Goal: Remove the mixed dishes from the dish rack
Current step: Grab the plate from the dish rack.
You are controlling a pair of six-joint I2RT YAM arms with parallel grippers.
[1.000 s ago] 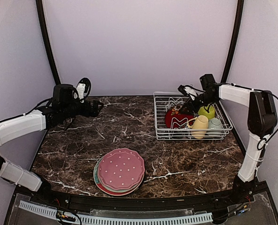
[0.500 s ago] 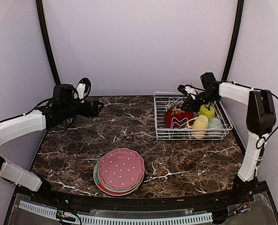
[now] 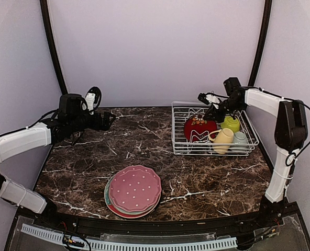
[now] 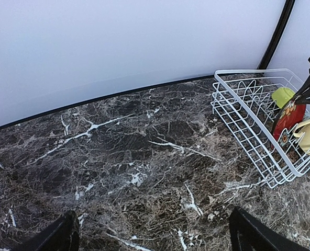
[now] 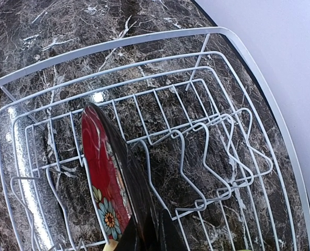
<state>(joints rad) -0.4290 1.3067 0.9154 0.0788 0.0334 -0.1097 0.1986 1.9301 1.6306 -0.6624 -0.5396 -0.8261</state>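
Note:
The white wire dish rack (image 3: 182, 147) stands at the back right. In it a red floral plate (image 3: 199, 127) stands on edge, with a lime-green bowl (image 3: 231, 124), a pale yellow mug (image 3: 223, 138) and a pale blue cup (image 3: 240, 138) to its right. My right gripper (image 3: 214, 112) is shut on the plate's upper rim; in the right wrist view the fingers (image 5: 168, 235) pinch the plate (image 5: 103, 178) over the rack's prongs (image 5: 212, 157). My left gripper (image 3: 110, 121) is open and empty over the back left table, its fingertips (image 4: 249, 234) wide apart.
A stack of plates topped by a pink scalloped plate (image 3: 135, 188) lies on the marble table near the front centre. The left wrist view shows the rack (image 4: 244, 123) to its right. Curved black poles and pale walls close the back and sides.
My right gripper has drawn up and back a little, and the red plate has tipped more upright in the rack. The left arm has not moved.

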